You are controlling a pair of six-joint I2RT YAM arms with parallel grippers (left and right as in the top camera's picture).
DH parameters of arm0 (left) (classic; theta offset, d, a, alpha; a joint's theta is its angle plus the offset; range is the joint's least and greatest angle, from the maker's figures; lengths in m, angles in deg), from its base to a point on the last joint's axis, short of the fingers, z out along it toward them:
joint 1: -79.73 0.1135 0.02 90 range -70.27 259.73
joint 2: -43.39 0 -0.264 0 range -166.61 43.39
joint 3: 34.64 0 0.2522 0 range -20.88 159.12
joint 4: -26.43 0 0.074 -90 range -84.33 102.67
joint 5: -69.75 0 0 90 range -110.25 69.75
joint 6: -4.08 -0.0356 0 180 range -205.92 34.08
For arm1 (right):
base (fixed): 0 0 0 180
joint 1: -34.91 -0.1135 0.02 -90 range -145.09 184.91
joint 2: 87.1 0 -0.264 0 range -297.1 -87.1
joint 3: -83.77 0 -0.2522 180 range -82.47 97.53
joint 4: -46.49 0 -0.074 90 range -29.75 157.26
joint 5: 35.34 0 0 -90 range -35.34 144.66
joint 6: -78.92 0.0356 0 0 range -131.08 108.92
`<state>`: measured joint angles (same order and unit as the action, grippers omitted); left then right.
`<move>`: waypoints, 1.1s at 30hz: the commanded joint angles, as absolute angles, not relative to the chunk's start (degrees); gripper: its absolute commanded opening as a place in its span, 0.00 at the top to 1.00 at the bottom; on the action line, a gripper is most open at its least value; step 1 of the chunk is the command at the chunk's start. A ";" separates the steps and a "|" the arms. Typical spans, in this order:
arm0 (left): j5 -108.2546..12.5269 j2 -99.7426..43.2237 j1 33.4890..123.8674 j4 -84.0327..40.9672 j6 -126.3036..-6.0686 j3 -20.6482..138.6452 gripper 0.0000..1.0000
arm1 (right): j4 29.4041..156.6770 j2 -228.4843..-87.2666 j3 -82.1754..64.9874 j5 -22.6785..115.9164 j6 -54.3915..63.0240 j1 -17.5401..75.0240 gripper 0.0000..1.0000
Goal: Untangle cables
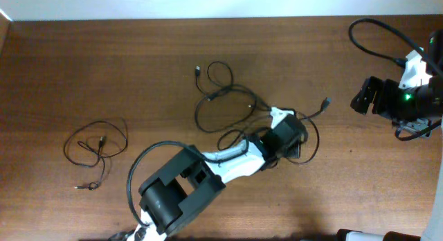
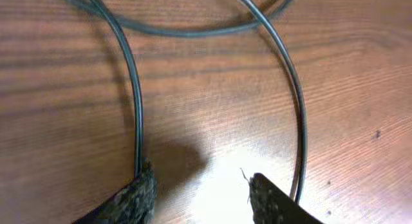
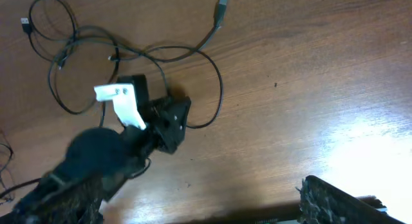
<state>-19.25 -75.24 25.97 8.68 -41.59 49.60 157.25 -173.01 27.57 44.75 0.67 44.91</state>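
Hovers at centre frame, left gripper half open, nothing pinched; needs centring over one strand of the cables before closing.

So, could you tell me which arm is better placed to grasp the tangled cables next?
The left. The left hand is down at the tangled cables, with a strand running beside each of its fingers. The right hand hangs open far off to the side, well away from every cable.
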 commanded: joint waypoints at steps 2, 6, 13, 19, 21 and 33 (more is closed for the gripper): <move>-17.22 -78.21 26.54 -0.85 -43.79 46.80 0.86 | 157.57 -172.31 27.57 45.06 -0.75 44.99 0.01; -17.42 -75.48 32.05 -8.01 -43.14 46.82 0.95 | 157.44 -172.33 26.85 45.08 -0.78 44.99 0.01; -9.35 -64.51 37.29 -21.24 -43.16 46.82 0.97 | 153.75 -172.31 16.40 46.96 -0.73 44.99 0.01; -6.71 -55.59 37.45 -22.29 -43.16 46.82 0.94 | 150.34 -172.33 6.72 46.96 -0.71 45.01 0.02; -6.71 -55.48 37.47 -22.33 -43.16 46.80 0.83 | 150.67 -172.33 5.54 46.67 -0.71 44.99 0.02; -7.17 -55.48 37.49 -19.99 -43.16 46.78 0.01 | 152.37 -172.33 5.49 45.93 1.87 44.99 0.01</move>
<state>-7.73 -56.05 37.49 -19.88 -43.01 47.02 152.33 -172.77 6.06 46.21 0.97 44.91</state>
